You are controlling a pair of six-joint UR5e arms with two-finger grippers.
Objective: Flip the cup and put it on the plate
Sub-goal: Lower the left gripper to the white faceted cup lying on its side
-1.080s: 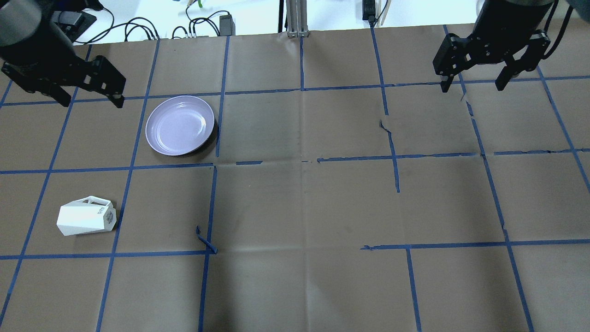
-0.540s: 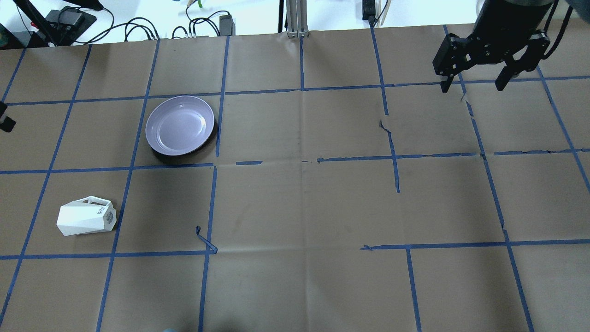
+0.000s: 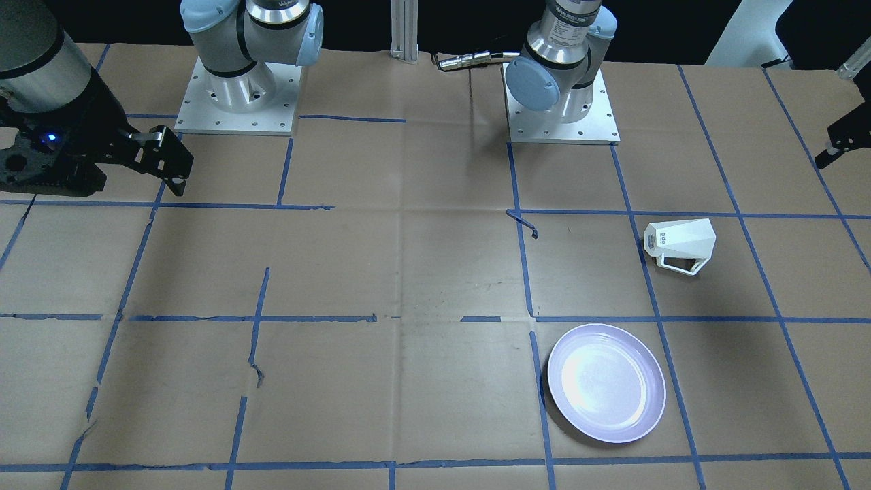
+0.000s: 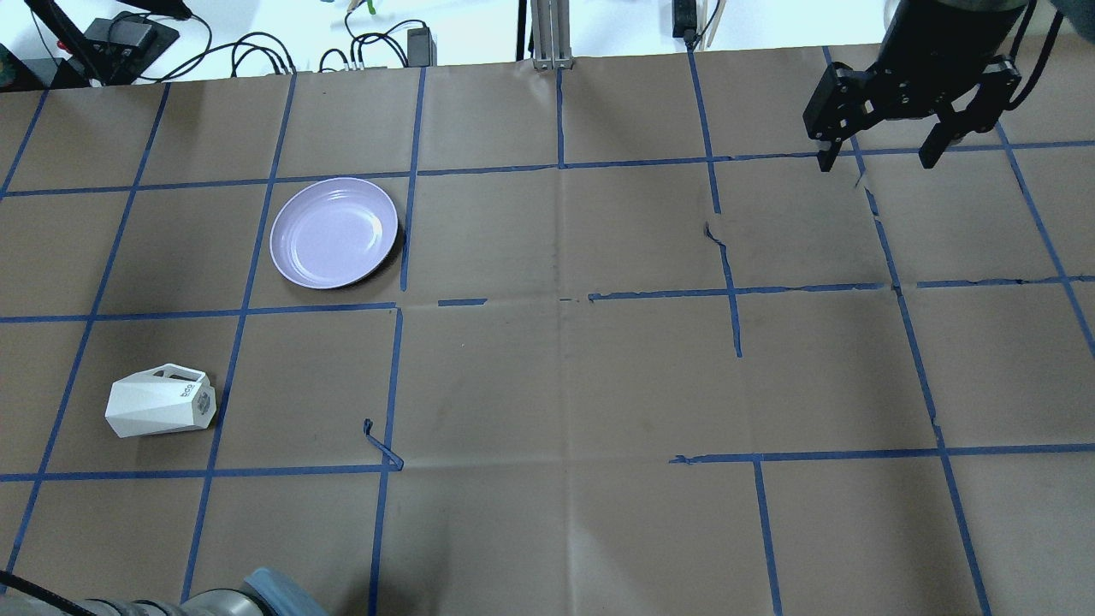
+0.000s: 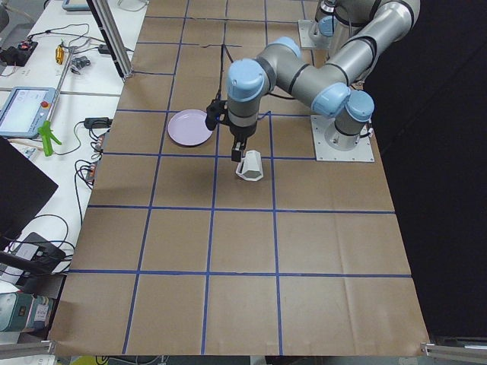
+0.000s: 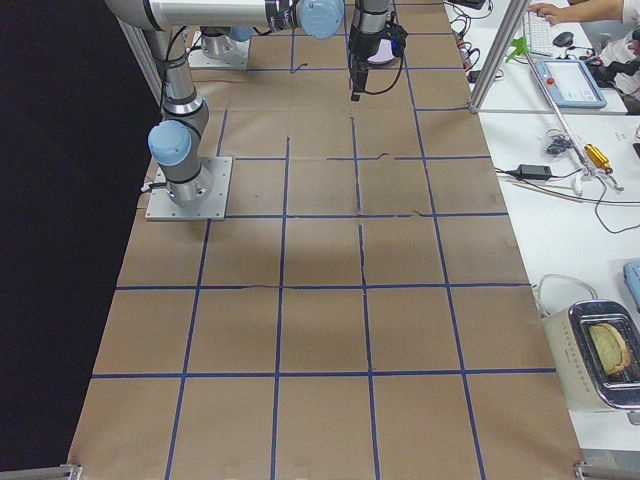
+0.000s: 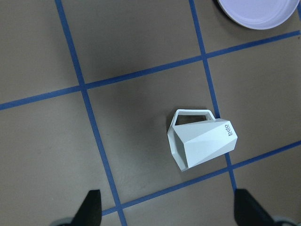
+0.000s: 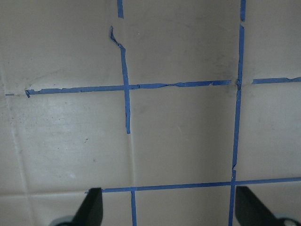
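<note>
The white faceted cup (image 4: 160, 411) lies on its side on the brown paper, handle toward the plate; it also shows in the front view (image 3: 680, 243) and the left wrist view (image 7: 202, 143). The lavender plate (image 4: 334, 233) sits empty one grid square away, and shows in the front view (image 3: 605, 382). My left gripper (image 7: 169, 209) is open and empty, high above the cup; it is outside the overhead view and shows at the front view's right edge (image 3: 840, 139). My right gripper (image 4: 874, 160) is open and empty at the far right.
Blue tape lines grid the paper-covered table (image 4: 565, 385), with a loose curl of tape (image 4: 381, 449) near the cup. The two arm bases (image 3: 235, 95) stand at the robot's side. Cables and devices (image 4: 257, 51) lie beyond the far edge.
My left gripper has swung from beside the plate out of the overhead view's left edge. Part of the left arm now shows at that view's bottom left. The right arm, cup and plate have not moved.
</note>
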